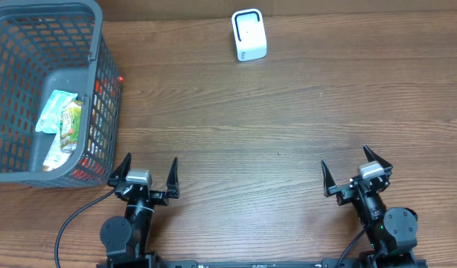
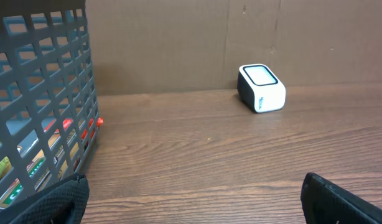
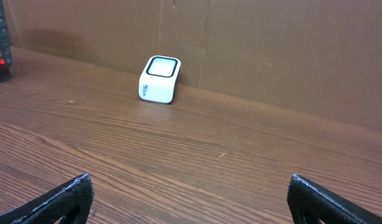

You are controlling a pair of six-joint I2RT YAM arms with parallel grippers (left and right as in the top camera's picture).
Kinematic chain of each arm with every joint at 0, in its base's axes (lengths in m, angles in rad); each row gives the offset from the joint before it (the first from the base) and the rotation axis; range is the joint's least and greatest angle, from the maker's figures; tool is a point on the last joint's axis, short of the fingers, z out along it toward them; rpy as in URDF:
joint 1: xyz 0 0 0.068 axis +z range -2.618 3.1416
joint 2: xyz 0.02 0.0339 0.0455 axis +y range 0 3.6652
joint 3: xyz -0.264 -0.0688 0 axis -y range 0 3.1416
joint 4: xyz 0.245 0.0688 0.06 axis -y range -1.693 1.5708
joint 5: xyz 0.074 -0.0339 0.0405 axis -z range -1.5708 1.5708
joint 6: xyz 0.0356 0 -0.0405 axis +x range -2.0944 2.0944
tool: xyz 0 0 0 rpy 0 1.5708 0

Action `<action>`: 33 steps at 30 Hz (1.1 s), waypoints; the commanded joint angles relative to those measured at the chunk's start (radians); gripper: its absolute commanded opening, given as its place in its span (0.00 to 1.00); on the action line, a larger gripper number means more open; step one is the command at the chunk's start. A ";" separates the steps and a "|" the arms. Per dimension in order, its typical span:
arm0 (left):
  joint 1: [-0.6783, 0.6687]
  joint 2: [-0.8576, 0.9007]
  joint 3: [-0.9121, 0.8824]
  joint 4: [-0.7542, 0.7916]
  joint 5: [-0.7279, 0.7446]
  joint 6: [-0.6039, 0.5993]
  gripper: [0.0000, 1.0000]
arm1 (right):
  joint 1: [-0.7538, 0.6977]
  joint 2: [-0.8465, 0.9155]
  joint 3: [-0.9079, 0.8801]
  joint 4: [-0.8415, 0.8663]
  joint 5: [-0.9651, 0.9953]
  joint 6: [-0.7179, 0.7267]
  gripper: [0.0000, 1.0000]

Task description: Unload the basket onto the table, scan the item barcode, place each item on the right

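Looking down from overhead is the only way to really see inside the gray plastic mesh basket (image 1: 35, 33) at the left of the wood-grain table (image 1: 288, 119). A few crinkly green and white snack packets (image 1: 62, 126) lie on its bottom. The wrist views mostly catch the small white boxy scanner (image 1: 248, 34) with its rounded corners, standing by the back wall. The left gripper (image 1: 149, 167) and right gripper (image 1: 346, 162) both sit spread wide near the front edge, holding nothing.

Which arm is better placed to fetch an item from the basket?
Left. The left tool, open, sits beside the gray basket holding the snack packets; the right tool is across the table, far from it.
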State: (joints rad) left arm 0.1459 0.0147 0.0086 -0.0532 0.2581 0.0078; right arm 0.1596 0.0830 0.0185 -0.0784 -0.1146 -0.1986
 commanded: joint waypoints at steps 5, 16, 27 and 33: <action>0.004 -0.010 -0.004 0.003 0.000 0.009 1.00 | 0.006 -0.007 -0.010 0.005 0.009 0.000 1.00; 0.003 -0.010 -0.003 0.046 0.500 -0.467 1.00 | 0.006 -0.007 -0.010 0.005 0.009 -0.001 1.00; 0.005 -0.010 0.045 0.607 0.714 -0.555 1.00 | 0.006 -0.007 -0.010 0.005 0.009 0.000 1.00; 0.007 0.017 0.330 0.385 0.569 -0.410 1.00 | 0.006 -0.007 -0.010 0.004 0.009 -0.001 1.00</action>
State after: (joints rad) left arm 0.1459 0.0128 0.1806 0.4267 0.9051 -0.5026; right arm 0.1596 0.0830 0.0185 -0.0792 -0.1146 -0.1982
